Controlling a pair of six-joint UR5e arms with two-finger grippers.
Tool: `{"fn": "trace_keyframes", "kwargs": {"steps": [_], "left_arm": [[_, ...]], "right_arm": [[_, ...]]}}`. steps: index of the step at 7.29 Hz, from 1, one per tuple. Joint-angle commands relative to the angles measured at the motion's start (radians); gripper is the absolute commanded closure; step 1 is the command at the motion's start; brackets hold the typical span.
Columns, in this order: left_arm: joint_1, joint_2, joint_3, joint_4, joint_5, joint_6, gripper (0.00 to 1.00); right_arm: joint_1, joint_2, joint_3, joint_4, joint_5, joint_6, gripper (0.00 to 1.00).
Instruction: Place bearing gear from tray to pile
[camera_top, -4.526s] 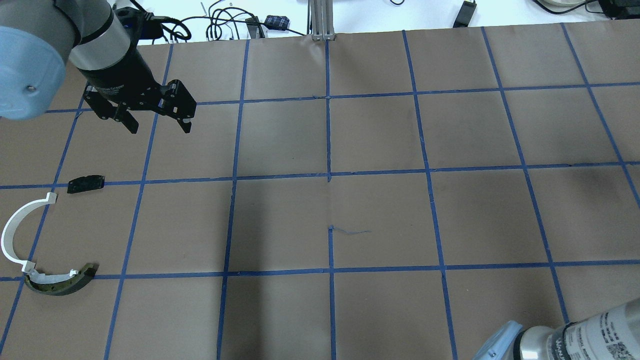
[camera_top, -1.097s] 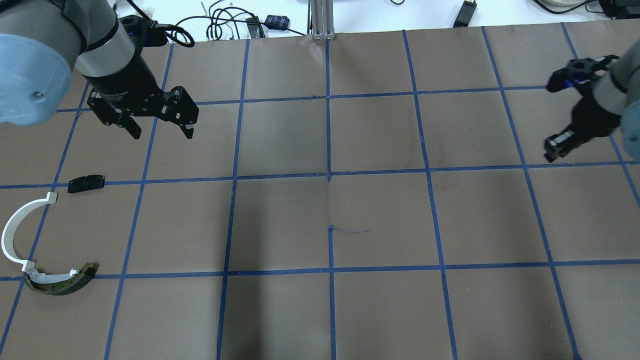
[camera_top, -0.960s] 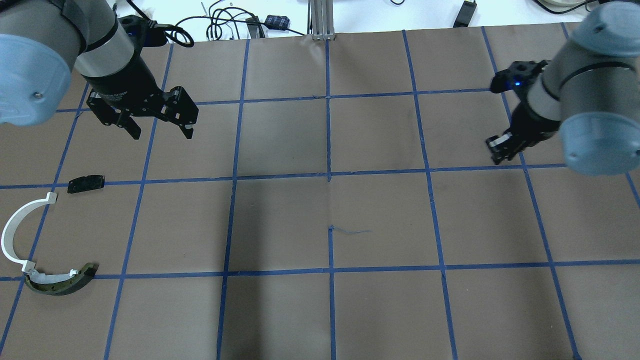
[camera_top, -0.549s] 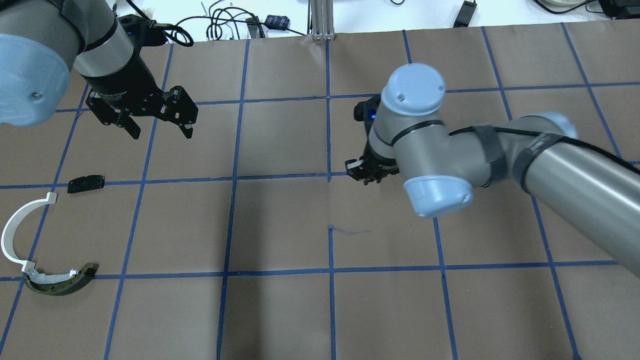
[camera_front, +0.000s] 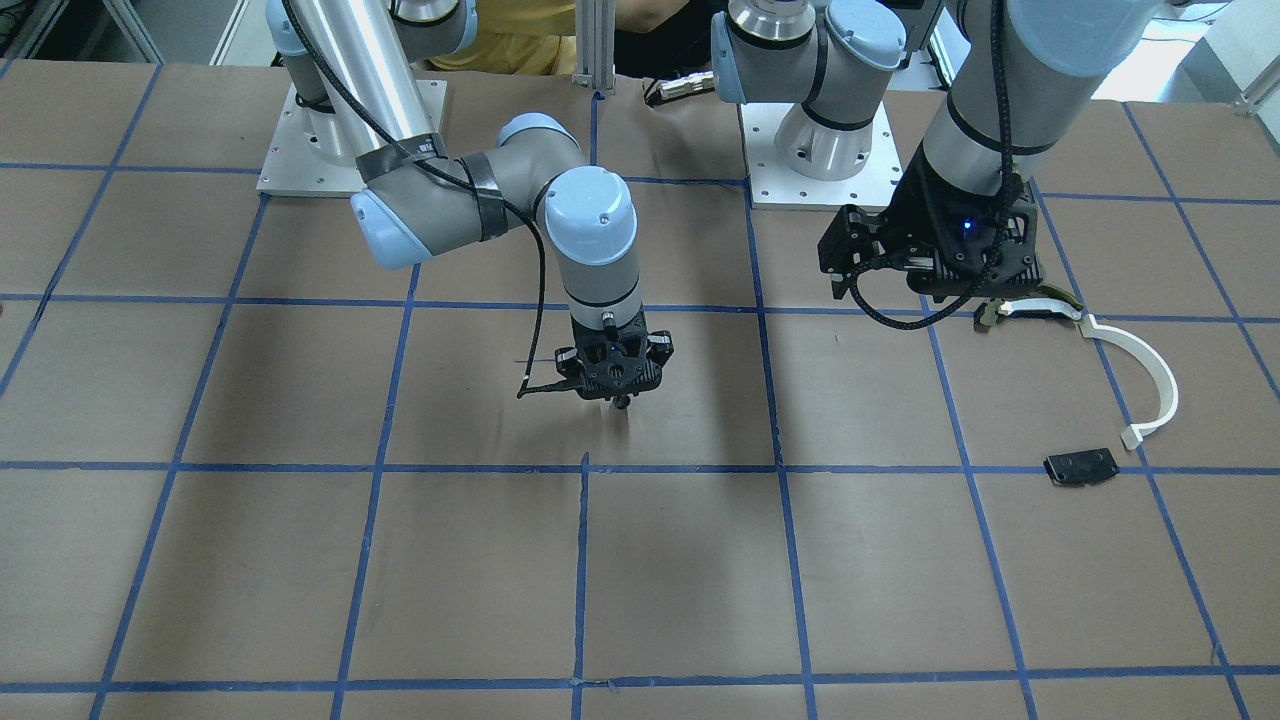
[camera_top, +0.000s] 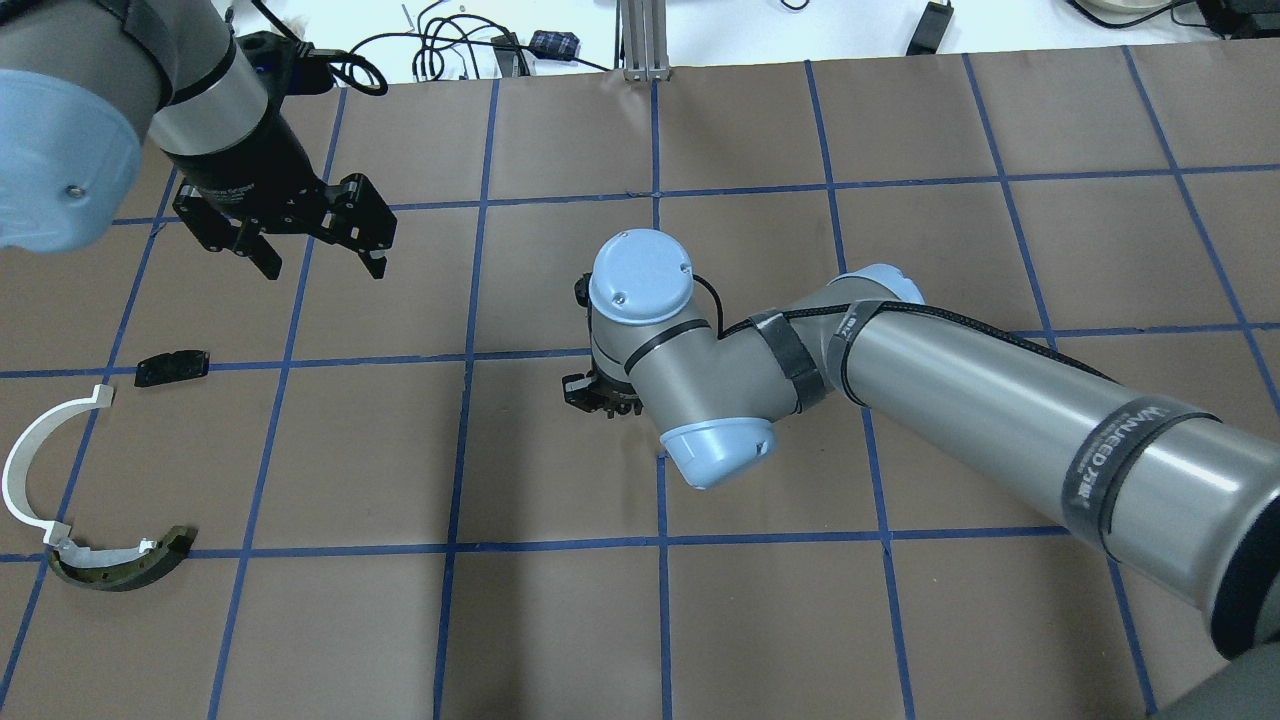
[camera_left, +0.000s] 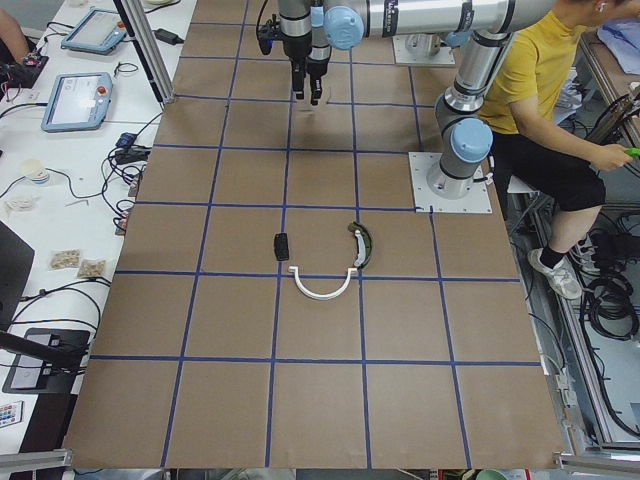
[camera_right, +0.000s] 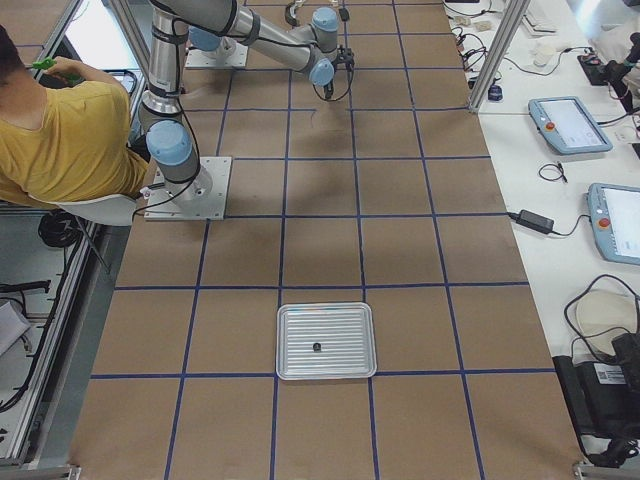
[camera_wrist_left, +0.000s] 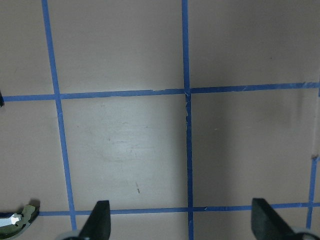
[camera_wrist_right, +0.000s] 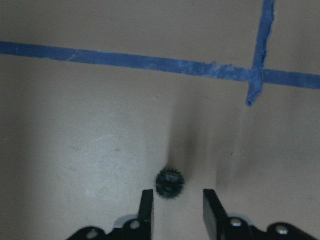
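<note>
A small black bearing gear (camera_wrist_right: 169, 183) lies on the brown paper just past my right gripper's (camera_wrist_right: 177, 197) fingertips. The fingers (camera_wrist_right: 146, 207) stand a little wider apart than the gear and do not touch it. This gripper hangs low over the table's middle (camera_top: 600, 395) (camera_front: 621, 398). The pile lies at the table's left end: a white arc strip (camera_top: 20, 460), a dark curved piece (camera_top: 120, 570) and a black plate (camera_top: 172, 367). My left gripper (camera_top: 322, 268) is open and empty, high and beyond the pile. The tray (camera_right: 325, 312) is far to the right.
A small dark part (camera_right: 316, 347) lies on the tray. The brown paper carries a grid of blue tape (camera_top: 660, 350). Cables and an aluminium post (camera_top: 640, 40) stand at the far edge. A person in yellow (camera_left: 540, 70) sits behind the robot.
My right arm has swept in from the table's right side to the middle and come down low. My left gripper has barely moved and stays open.
</note>
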Motion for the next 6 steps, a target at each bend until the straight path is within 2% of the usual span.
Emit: {"fn": "trace_keyframes", "kwargs": {"steps": [1, 2, 4, 5, 6], "left_arm": [[0.000, 0.000, 0.000, -0.001, 0.002, 0.001, 0.00], [0.000, -0.002, 0.000, 0.001, 0.000, -0.001, 0.00], [0.008, -0.005, 0.000, 0.004, -0.002, -0.007, 0.00], [0.003, -0.018, 0.000, 0.008, -0.003, -0.007, 0.00], [0.003, -0.031, -0.008, 0.046, -0.006, -0.030, 0.00]], "right_arm": [[-0.065, -0.014, -0.020, 0.057, -0.009, -0.031, 0.00], [-0.178, -0.080, -0.037, 0.156, -0.011, -0.182, 0.00], [-0.457, -0.268, -0.035, 0.443, -0.023, -0.521, 0.00], [-0.617, -0.322, -0.035, 0.494, -0.090, -0.777, 0.00], [-0.816, -0.329, -0.040, 0.501, -0.100, -0.956, 0.00]]}}
